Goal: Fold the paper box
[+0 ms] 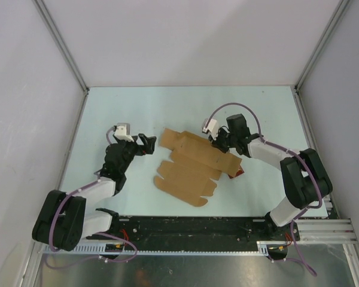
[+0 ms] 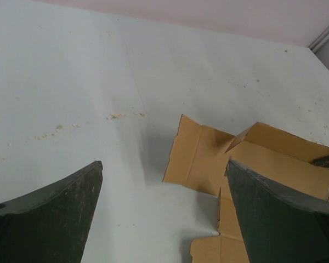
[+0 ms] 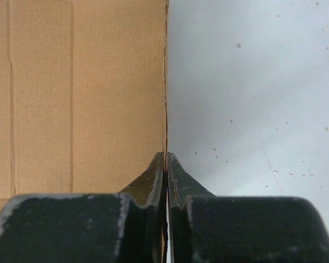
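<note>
We see the left gripper (image 1: 147, 143) spread wide and carrying nothing. Its wrist view shows the two fingers (image 2: 60, 208) well apart, with bare table (image 2: 98, 82) between them and cardboard just beside the right-hand finger. Next, the paper box (image 1: 188, 167) lies mid-table between the two arms as a partly raised die-cut sheet: the near flaps rest flat, while a panel on its far right side tilts upward. A small red packet (image 1: 237, 173) shows at the sheet's right edge, partly hidden. The right gripper (image 1: 218, 142) is pinched tight on the edge of the raised panel; in its wrist view the fingertips (image 3: 159, 170) meet on the cardboard's edge. We judge the sheet light and thin, bending readily only along its scored creases, so it will likely slide on the smooth table and buckle if squeezed mid-panel. We would therefore take hold at a panel edge close to a crease, with the free gripper bracing the opposite flap.
</note>
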